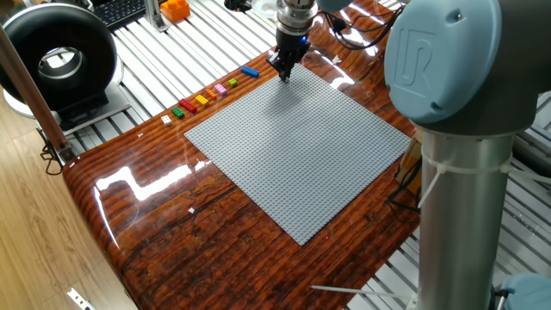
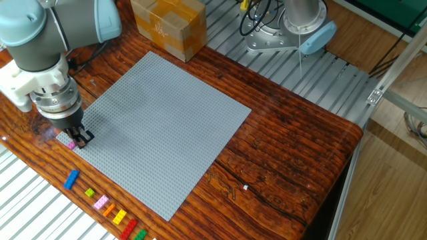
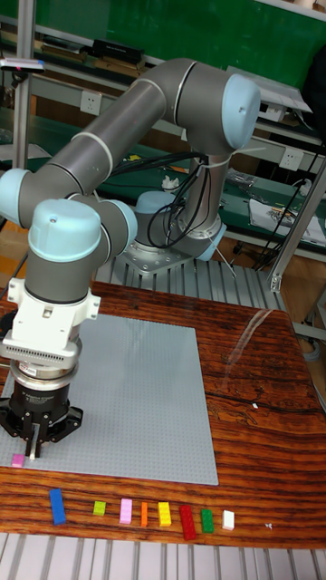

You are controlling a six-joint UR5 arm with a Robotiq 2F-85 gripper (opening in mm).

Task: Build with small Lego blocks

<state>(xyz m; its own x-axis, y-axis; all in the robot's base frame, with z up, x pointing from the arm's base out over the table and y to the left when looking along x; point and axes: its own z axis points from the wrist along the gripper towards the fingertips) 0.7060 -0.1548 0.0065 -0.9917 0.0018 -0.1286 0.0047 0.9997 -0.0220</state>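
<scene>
At the near corner of the grey baseplate (image 2: 160, 127), by the row of spare bricks, the gripper (image 2: 81, 139) is down at stud level with a pink brick (image 2: 71, 145) right at its tip. The fingers (image 3: 34, 444) come down almost together in the tall fixed view, the pink brick (image 3: 18, 460) just beside them on the plate's corner. They are not pinching it; they are closed on a small white brick next to it.

By my reading the step in hand is seating the white brick. To do it well, the push should go straight down, wrist vertical, so the brick lands square on the studs rather than riding up on one edge. A sideways nudge here could skid it off the plate's corner onto the bench (image 2: 280, 167). Any lift-off wants to be straight up too, so a half-seated brick is not dragged loose.

The rest of the small Lego blocks wait in a line on the bench, just off the plate's edge: blue (image 3: 58, 506), a small green (image 3: 100, 508), pink (image 3: 126, 510), thin orange (image 3: 143, 514), yellow (image 3: 164, 513), red (image 3: 187, 521), dark green (image 3: 206, 519) and white (image 3: 228, 519), all apart from one another.

As for containers, a cardboard box (image 2: 168, 25) sits past the plate's far corner, taped shut, contents hidden. No tray or bin holds the bricks.
</scene>
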